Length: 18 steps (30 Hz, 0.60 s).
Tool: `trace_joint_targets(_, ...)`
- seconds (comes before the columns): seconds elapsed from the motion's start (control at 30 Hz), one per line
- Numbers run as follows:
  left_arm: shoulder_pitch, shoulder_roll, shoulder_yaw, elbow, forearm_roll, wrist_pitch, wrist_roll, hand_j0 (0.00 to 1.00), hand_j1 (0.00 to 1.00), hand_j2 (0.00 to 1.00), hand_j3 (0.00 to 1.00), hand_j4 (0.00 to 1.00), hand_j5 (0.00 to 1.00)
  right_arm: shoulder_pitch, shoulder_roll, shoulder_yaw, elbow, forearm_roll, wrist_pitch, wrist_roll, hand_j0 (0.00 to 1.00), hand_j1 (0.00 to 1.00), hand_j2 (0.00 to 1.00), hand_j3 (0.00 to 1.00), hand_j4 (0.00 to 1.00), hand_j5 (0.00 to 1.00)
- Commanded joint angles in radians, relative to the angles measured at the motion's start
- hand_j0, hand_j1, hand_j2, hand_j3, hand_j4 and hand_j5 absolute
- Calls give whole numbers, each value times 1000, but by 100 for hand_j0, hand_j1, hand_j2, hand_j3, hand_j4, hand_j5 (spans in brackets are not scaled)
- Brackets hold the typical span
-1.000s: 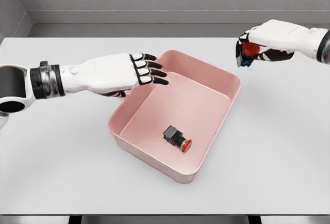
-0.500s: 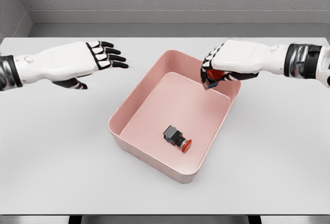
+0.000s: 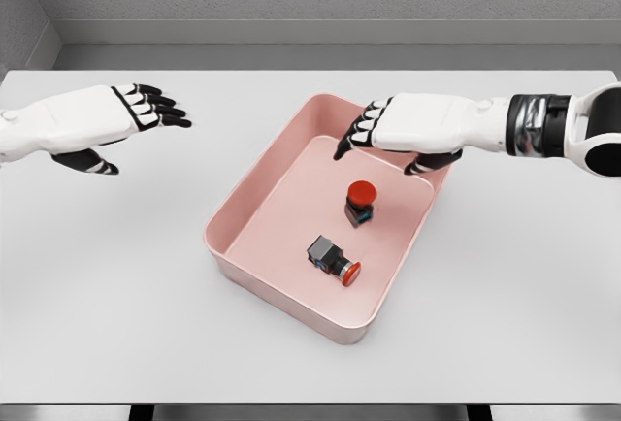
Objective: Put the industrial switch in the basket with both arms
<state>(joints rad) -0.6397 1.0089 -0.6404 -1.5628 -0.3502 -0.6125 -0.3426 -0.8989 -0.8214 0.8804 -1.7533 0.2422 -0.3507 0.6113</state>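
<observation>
Since prev frame the right hand (image 3: 403, 130) let go; fingers now spread, empty, over basket (image 3: 254, 191) far rim. Dropped switch (image 3: 360, 202) sits inside, red cap up, body partly hidden. 2nd switch (image 3: 333, 259) nearer. Left hand (image 3: 92, 120) drew back left, open, arm cut off.

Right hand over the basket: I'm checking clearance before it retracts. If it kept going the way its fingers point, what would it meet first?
The right hand points toward picture-left, over the pink basket. Its far-left rim lies roughly ahead, but the hand looks higher, so it may pass freely; depth is unclear.
</observation>
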Motion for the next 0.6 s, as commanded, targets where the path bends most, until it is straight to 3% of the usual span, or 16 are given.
trace_joint_targets(0.0,0,8,1,20,8,2,1,100,100,100,100,100,100,0,1,0,0,-3,2,0,100,100,100,100,100,100)
trace_joint_targets(0.1,0,17,1,23,27,2,-6,100,100,100,100,100,100,-11,-10,-17,1,-3,38,0,100,100,100,100,100,100)
trace_joint_targets(0.23,5,17,-1,21,31,2,-3,100,100,100,100,100,100,-9,-19,-106,0,-9,36,0,100,100,100,100,100,100)
trace_joint_targets(0.33,34,17,1,23,33,2,-1,100,100,100,100,100,100,2,-74,-173,0,-12,24,0,100,100,100,100,100,100)
trace_joint_targets(0.47,35,16,13,24,33,2,-4,100,100,100,100,100,100,17,-131,-185,1,-12,-24,0,100,100,100,100,100,100)
trace_joint_targets(0.57,35,17,16,43,33,2,-4,100,100,100,100,100,100,215,-185,-389,3,-12,-88,0,100,100,100,100,100,100)
